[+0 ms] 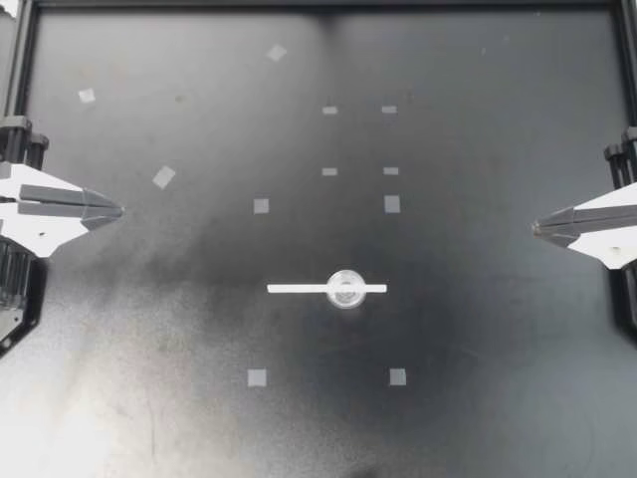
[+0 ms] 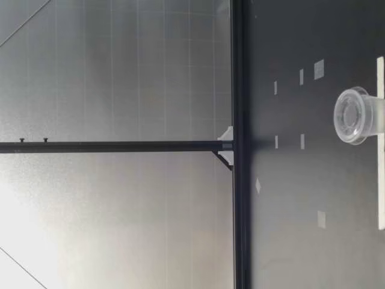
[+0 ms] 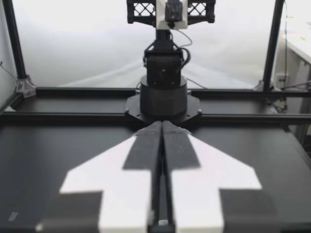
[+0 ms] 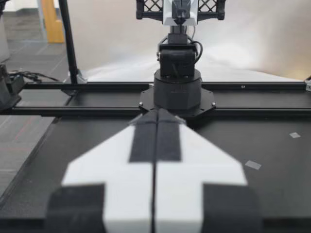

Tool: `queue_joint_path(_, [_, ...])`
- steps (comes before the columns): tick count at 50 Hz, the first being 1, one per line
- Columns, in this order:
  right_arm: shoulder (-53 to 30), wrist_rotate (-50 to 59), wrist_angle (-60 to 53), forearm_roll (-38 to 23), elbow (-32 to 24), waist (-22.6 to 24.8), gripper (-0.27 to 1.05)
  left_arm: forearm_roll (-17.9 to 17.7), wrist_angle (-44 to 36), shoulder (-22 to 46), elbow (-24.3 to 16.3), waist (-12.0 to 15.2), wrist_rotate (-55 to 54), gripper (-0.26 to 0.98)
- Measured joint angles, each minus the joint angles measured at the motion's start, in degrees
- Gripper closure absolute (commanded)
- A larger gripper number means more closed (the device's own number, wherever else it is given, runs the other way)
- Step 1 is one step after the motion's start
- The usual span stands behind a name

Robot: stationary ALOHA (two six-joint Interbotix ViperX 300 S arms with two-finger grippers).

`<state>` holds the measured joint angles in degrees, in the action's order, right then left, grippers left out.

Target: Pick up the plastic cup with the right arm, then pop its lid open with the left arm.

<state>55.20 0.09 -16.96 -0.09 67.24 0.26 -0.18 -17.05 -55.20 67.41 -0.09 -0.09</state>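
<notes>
A small clear plastic cup (image 1: 345,289) sits on a white stick (image 1: 299,289) near the middle of the black table (image 1: 478,329). The low view shows the cup (image 2: 355,115) upright with its round opening toward that camera. My left gripper (image 1: 117,210) hovers at the table's left edge, shut and holding nothing, far from the cup. My right gripper (image 1: 535,227) is at the right edge, also shut and bare. In the left wrist view the gripper (image 3: 162,127) points at the other arm's base (image 3: 164,97). The right wrist view shows its gripper (image 4: 156,114) pressed together.
Several small pale tape squares (image 1: 261,205) mark the table around the stick. A black frame rail (image 1: 318,5) borders the far side and posts stand at both sides. In the low view a black bar (image 2: 114,146) runs above the far edge.
</notes>
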Motion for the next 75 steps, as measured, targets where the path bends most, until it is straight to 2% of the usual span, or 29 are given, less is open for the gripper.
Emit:
queue_joint_path(5, [-0.1, -0.1, -0.1, 0.0, 1.9, 0.0, 0.86, -0.3, -0.4, 0.1, 3.4, -0.4, 0.2, 0.75])
queue_joint_path(12, [-0.3, 0.4, -0.4, 0.0, 4.1, 0.0, 0.86, -3.3, -2.6, 0.4, 6.6, -0.6, -0.2, 0.75])
queue_joint_path(17, [-1.1, 1.0, -0.4, 0.1, 4.1, 0.0, 0.86, -5.6, -2.8, 1.5, 6.2, -0.4, 0.2, 0.75])
queue_joint_path(20, [-2.4, 1.1, 0.1, 0.0, 3.3, 0.0, 0.86, -6.0, -1.8, 3.0, 4.6, -0.2, 0.7, 0.75])
queue_joint_path(25, [-6.7, 1.2, 1.3, 0.1, 1.1, 0.0, 0.85, -5.8, 2.5, 7.9, -0.5, -0.1, 2.0, 0.75])
queue_joint_path(29, [-11.9, 1.8, 1.3, 0.1, -0.3, 0.0, 0.83, -5.6, 4.8, 13.9, -4.7, 0.1, 4.3, 0.75])
queue_joint_path(34, [-18.2, 3.2, -0.3, 0.1, -1.0, 0.0, 0.75, -5.6, 4.7, 22.1, -7.9, 0.4, 6.2, 0.75])
queue_joint_path(39, [-23.6, 6.2, -4.7, 0.1, -0.9, 0.0, 0.59, -5.7, 1.8, 29.3, -9.8, 0.7, 6.2, 0.75])
queue_joint_path(46, [-30.3, 9.8, -10.8, 0.1, -0.1, 0.0, 0.26, -5.8, -4.0, 38.5, -11.6, 0.8, 6.2, 0.75])
queue_joint_path(51, [-34.1, 10.5, -14.2, 0.1, 0.4, 0.1, 0.11, -5.8, -8.2, 44.0, -12.7, 0.8, 6.2, 0.75])
queue_joint_path(57, [-40.3, 11.2, -17.7, 0.2, 0.1, 0.0, 0.1, -5.8, -12.0, 51.0, -14.7, 0.8, 6.0, 0.75])
queue_joint_path(64, [-48.6, 13.4, -20.5, 0.2, -2.0, 0.0, 0.09, -5.7, -12.7, 57.7, -18.3, 0.8, 4.9, 0.75])
queue_joint_path(69, [-54.6, 15.2, -22.8, 0.3, -4.1, 0.0, 0.09, -5.7, -12.7, 60.7, -20.0, 0.3, 4.7, 0.75])
queue_joint_path(75, [-60.7, 16.5, -25.4, 0.3, -6.1, 0.0, 0.09, -5.5, -12.7, 62.1, -20.3, -0.8, 4.7, 0.75])
